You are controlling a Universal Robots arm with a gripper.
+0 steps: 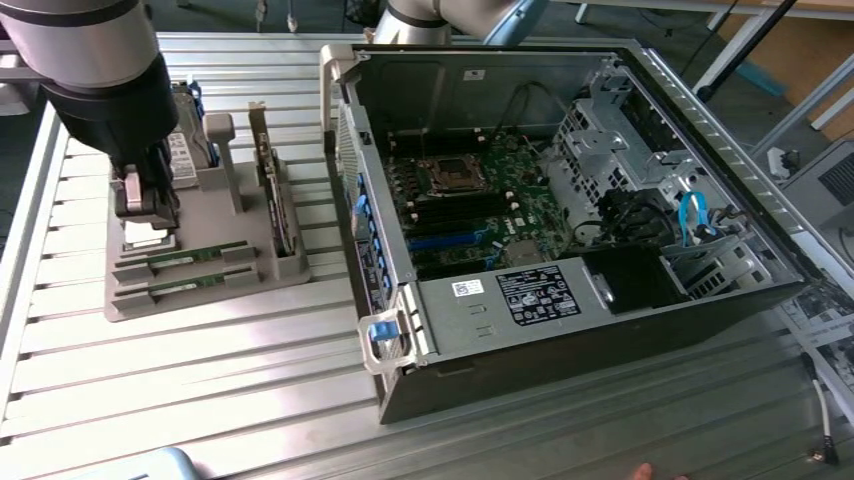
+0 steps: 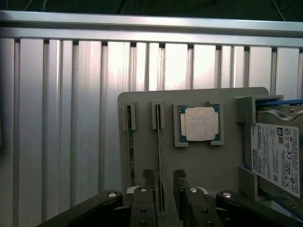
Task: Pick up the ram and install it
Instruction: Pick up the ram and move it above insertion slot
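Note:
Two ram sticks stand on edge in slots of a grey holder tray (image 2: pixel 142 97). One ram stick (image 2: pixel 159 156) (image 1: pixel 184 260) runs between my open gripper's (image 2: pixel 164 178) two black fingertips, which hang just above it without touching. The other ram stick (image 2: pixel 130 151) (image 1: pixel 187 288) lies one slot further from the processor. In the exterior view my gripper (image 1: pixel 144 208) hovers over the tray at the exterior view's left. The open computer case (image 1: pixel 561 330) lies to the exterior view's right, with its motherboard (image 1: pixel 467 200) exposed.
On the same tray sit a square silver processor chip (image 2: pixel 201 124), a hard drive (image 2: pixel 277 156) and an upright green expansion card (image 1: pixel 274 195). The table (image 1: pixel 200 400) is ribbed aluminium. Blue cables (image 1: pixel 694 215) and drive cages fill the case's far end.

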